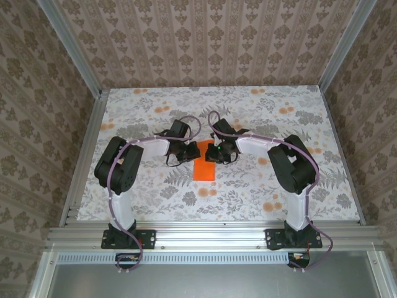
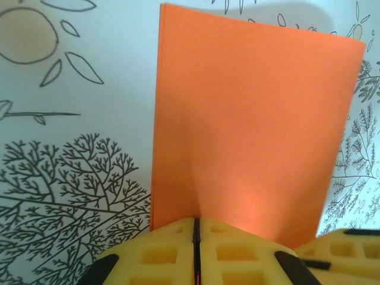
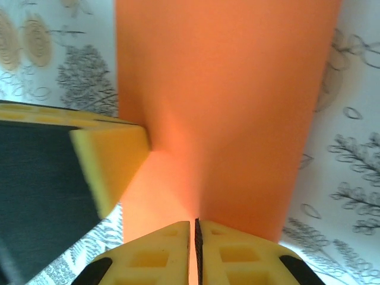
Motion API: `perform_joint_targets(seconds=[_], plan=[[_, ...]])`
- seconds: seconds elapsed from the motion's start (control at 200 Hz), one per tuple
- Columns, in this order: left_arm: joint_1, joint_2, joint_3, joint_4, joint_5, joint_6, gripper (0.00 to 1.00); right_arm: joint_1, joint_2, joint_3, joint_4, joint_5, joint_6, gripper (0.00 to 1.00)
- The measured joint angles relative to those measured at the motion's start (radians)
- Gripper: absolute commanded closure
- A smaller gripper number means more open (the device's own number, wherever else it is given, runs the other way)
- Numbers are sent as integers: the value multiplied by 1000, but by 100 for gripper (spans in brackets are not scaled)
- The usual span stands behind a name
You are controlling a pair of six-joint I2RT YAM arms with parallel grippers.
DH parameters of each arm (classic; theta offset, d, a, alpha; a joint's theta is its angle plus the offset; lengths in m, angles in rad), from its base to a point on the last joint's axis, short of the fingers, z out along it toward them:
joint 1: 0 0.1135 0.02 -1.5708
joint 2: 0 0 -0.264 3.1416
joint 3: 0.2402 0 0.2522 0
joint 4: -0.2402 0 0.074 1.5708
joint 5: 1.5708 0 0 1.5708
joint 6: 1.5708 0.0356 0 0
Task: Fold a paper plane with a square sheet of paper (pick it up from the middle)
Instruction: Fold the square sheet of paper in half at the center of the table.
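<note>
Patterned wallpaper surrounds the floral tablecloth. Near its middle, the left gripper has its yellow fingers pressed together on the middle of the square sheet of paper, which shows as an orange rectangle. The right gripper is clamped on the middle too, just beside the left. The rest of the sheet stretches toward the arms' bases and away from them.

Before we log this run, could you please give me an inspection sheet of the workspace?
Surface: floral tablecloth, lying flat.
Job's things: orange paper, rectangular outline, at the table's centre.
Clutter: nothing seen.
End effectors: left end effector and right end effector both shut on the paper, close together.
Cables: lilac cables run along both arms, none across the paper.
Surroundings: patterned walls, metal frame along the near edge.
</note>
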Motion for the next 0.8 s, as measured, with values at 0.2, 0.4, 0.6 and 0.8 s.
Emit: perform_joint_targets(seconds=[0.2, 0.4, 0.6, 0.8], plan=[[-1, 0, 0, 0, -8, 9, 91, -51, 0, -90, 101, -65, 9, 87], [-1, 1, 0, 0, -8, 15, 91, -53, -13, -96, 110, -84, 8, 85], [-1, 2, 0, 0, -8, 15, 92, -37, -54, -124, 111, -100, 8, 85], [-2, 2, 0, 1, -8, 15, 91, -32, -53, -178, 141, -122, 8, 85]])
